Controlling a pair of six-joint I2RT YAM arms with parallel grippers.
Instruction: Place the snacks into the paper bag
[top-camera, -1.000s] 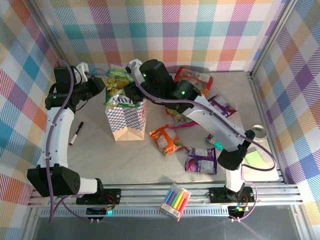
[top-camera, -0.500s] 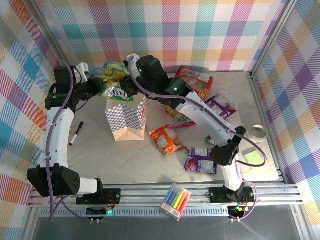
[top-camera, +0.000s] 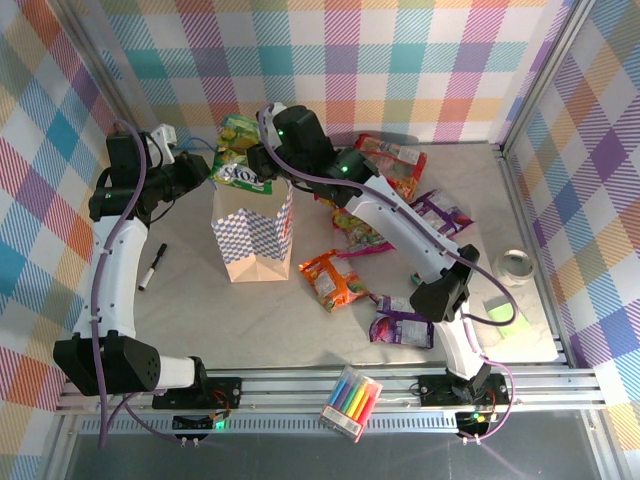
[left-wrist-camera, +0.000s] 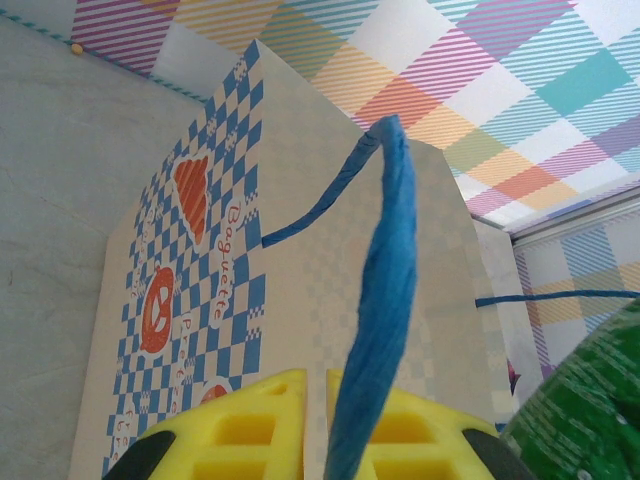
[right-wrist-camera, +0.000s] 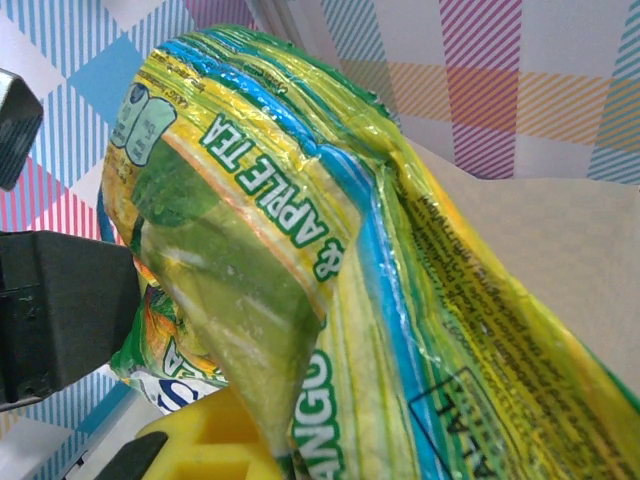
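Note:
The tan paper bag (top-camera: 252, 240) with its blue checkered band stands upright left of centre. My left gripper (top-camera: 203, 170) is shut on its blue cord handle (left-wrist-camera: 390, 270), and the yellow fingers (left-wrist-camera: 250, 420) pinch the cord beside the bag's wall (left-wrist-camera: 200, 250). My right gripper (top-camera: 258, 165) is shut on a green-yellow snack packet (top-camera: 238, 170), held over the bag's far rim. The same packet (right-wrist-camera: 330, 250) hangs close before the right wrist camera, with tan bag paper (right-wrist-camera: 540, 230) behind it. Loose snacks lie on the table: red (top-camera: 390, 155), orange (top-camera: 333, 280), two purple (top-camera: 403, 320) (top-camera: 445, 212) and multicolour candy (top-camera: 360, 238).
A black pen (top-camera: 152, 268) lies left of the bag. A clear pack of markers (top-camera: 350, 402) sits on the front rail. A round metal tin (top-camera: 518, 265) and a green note (top-camera: 505, 312) are at the right. Checkered walls close in the back and sides.
My right arm has carried the green-yellow packet from over the bag's mouth toward its far rim and the back wall. The left gripper has kept its hold on the handle.

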